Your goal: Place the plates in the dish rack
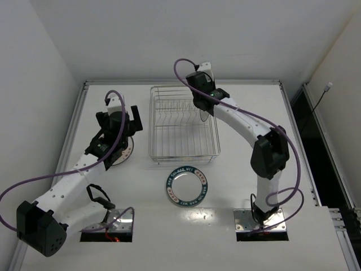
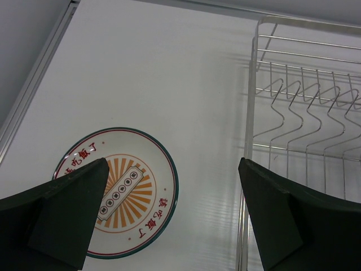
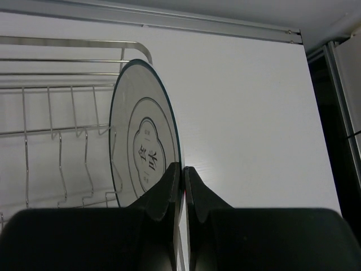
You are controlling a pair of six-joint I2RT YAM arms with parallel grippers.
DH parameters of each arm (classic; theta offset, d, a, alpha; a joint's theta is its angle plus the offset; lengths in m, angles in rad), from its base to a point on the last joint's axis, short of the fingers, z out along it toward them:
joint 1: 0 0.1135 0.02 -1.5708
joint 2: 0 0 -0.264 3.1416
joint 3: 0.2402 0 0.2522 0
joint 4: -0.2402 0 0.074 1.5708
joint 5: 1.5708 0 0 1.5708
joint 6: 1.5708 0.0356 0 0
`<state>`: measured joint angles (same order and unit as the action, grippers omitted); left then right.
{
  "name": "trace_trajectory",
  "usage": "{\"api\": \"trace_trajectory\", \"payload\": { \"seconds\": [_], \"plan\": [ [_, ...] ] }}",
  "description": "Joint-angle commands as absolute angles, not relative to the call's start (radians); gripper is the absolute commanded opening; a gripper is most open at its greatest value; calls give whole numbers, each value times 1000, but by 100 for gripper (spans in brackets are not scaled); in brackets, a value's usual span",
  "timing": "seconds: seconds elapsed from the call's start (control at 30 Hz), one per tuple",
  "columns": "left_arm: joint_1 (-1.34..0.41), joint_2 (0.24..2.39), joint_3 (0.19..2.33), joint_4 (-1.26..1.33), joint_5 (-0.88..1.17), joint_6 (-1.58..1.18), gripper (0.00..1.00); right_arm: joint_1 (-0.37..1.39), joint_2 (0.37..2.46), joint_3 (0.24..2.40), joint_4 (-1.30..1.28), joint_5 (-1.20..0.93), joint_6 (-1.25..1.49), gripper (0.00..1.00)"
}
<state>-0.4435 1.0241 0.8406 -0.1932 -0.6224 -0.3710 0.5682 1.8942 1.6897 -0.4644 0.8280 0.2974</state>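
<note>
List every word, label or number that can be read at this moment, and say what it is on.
"食味": centre of the upright thin-ringed plate; the smaller marks beside it are too small to read.
Red characters around the orange-red plate: seen at a slant, not reliably readable.
Lettering around the teal-rimmed plate: too small to read.
No other text shows.

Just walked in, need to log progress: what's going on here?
The right gripper is shut on a white plate, holding it on edge at the right end of the dish rack. The left gripper hangs open above the orange patterned plate left of the rack. The teal-rimmed plate lies in front of it.
</note>
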Motion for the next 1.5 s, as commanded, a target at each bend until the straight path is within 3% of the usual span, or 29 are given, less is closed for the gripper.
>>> {"api": "trace_trajectory", "payload": {
  "seconds": [0.0, 0.1, 0.17, 0.23, 0.27, 0.3, 0.33, 0.43, 0.5, 0.6, 0.67, 0.9, 1.07, 1.3, 1.47],
  "plan": [
    [-443, 1019, 879, -172, -635, -360, 100, 588, 1960, 1802, -449, 888, 216, 1],
    [-443, 1019, 870, -172, -644, -360, 100, 597, 1982, 1815, -498, 897, 235, 8],
    [-443, 1031, 870, -172, -653, -360, 100, 597, 1964, 1764, -499, 873, 256, 8],
    [-443, 1058, 870, -172, -653, -360, 100, 597, 1913, 1727, -489, 851, 268, 16],
    [-443, 1058, 879, -172, -653, -351, 100, 597, 1878, 1698, -479, 806, 268, 35],
    [-443, 1072, 879, -172, -664, -351, 100, 597, 1878, 1689, -479, 805, 268, 35],
    [-443, 1084, 879, -172, -664, -351, 100, 585, 1849, 1689, -479, 761, 268, 55],
    [-443, 1095, 879, -172, -704, -351, 100, 584, 1789, 1701, -585, 746, 308, 75],
    [-434, 1115, 879, -181, -697, -374, 100, 594, 1657, 1651, -600, 618, 333, 78],
    [-396, 1159, 890, -210, -652, -397, 100, 594, 1400, 1420, -507, 317, 333, 86],
    [-376, 1225, 939, -248, -666, -408, 100, 594, 1301, 1248, -451, 232, 345, 92],
    [-178, 1650, 1137, -443, -415, -460, 100, 581, 1145, 1085, -535, 149, 358, 93],
    [-166, 1831, 1193, -469, -270, -402, 92, 581, 1068, 1049, -517, 108, 357, 94],
    [-166, 1890, 1215, -505, -288, -393, 91, 581, 1037, 1040, -517, 80, 345, 95],
    [-166, 1953, 1227, -543, -298, -393, 76, 581, 1000, 1019, -526, 91, 336, 95]
  ]
}}
